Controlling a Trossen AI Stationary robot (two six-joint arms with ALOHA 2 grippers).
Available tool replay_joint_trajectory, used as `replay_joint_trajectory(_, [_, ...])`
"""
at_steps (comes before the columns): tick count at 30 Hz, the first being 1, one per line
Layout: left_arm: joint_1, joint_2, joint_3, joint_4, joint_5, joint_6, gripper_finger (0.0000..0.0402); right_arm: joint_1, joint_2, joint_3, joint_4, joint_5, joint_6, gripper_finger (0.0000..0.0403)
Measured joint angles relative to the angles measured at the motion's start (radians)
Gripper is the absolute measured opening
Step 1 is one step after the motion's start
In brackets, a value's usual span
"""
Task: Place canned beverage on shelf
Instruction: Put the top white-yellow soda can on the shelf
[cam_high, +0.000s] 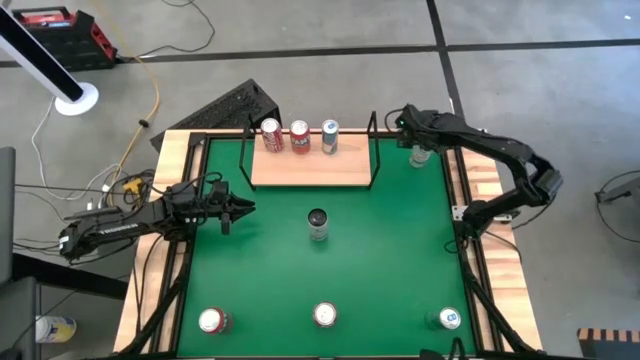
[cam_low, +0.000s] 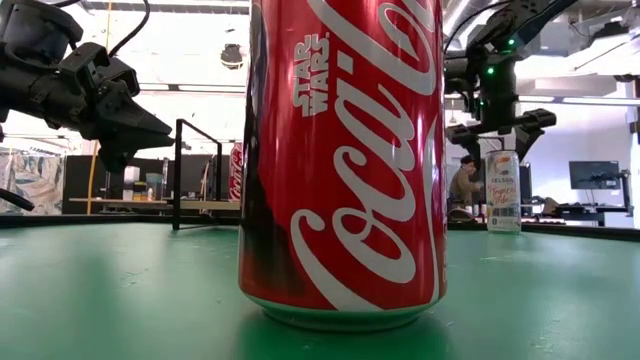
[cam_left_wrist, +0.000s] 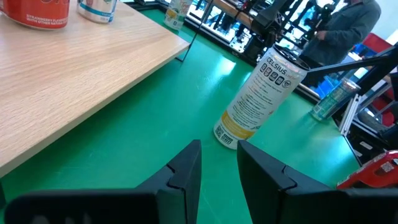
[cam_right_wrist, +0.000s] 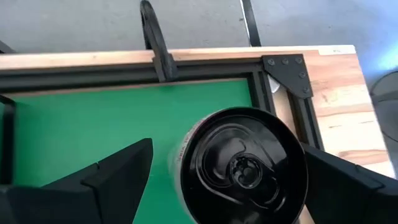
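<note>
near: Coca-Cola can (cam_low: 340, 160) at 6 o'clock on the tabletop (cam_high: 390, 260) | middle: left pincer (cam_high: 232, 209) nearly closed, empty | far: right pincer (cam_right_wrist: 227, 174) wide open, straddling upright Celsius can (cam_right_wrist: 244, 163); shelf (cam_high: 312, 168) at its 9 o'clock

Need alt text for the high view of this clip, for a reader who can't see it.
Overhead: the right gripper hovers open over a can at the green table's far right corner, beside the shelf holding three cans. The left gripper points toward the lone centre can; three more cans line the near edge.
</note>
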Motion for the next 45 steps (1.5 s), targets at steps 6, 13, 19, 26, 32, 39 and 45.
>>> replay_joint_trajectory(6, [0.0, 0.0, 0.0, 0.0, 0.0, 0.0, 0.0088, 0.005, 0.001, 0.0, -0.025, -0.02, 0.008, 0.0367])
replay_joint_trajectory(13, [0.0, 0.0, 0.0, 0.0, 0.0, 0.0, 0.0088, 0.004, -0.003, 0.001, -0.024, -0.02, -0.013, 0.0291])
replay_joint_trajectory(19, [0.0, 0.0, 0.0, 0.0, 0.0, 0.0, 0.0088, 0.034, -0.037, 0.018, -0.054, -0.023, -0.055, 0.029])
replay_joint_trajectory(26, [0.0, 0.0, 0.0, 0.0, 0.0, 0.0, 0.0088, 0.104, -0.125, 0.177, -0.099, 0.075, -0.078, 0.029])
replay_joint_trajectory(32, [0.0, 0.0, 0.0, 0.0, 0.0, 0.0, 0.0088, 0.221, -0.129, 0.385, -0.04, 0.228, -0.181, 0.029])
replay_joint_trajectory(39, [0.0, 0.0, 0.0, 0.0, 0.0, 0.0, 0.0088, 0.344, -0.04, 0.586, 0.14, 0.274, -0.363, 0.029])
replay_joint_trajectory(45, [0.0, 0.0, 0.0, 0.0, 0.0, 0.0, 0.0088, 0.366, 0.1, 0.731, 0.15, 0.266, -0.45, 0.029])
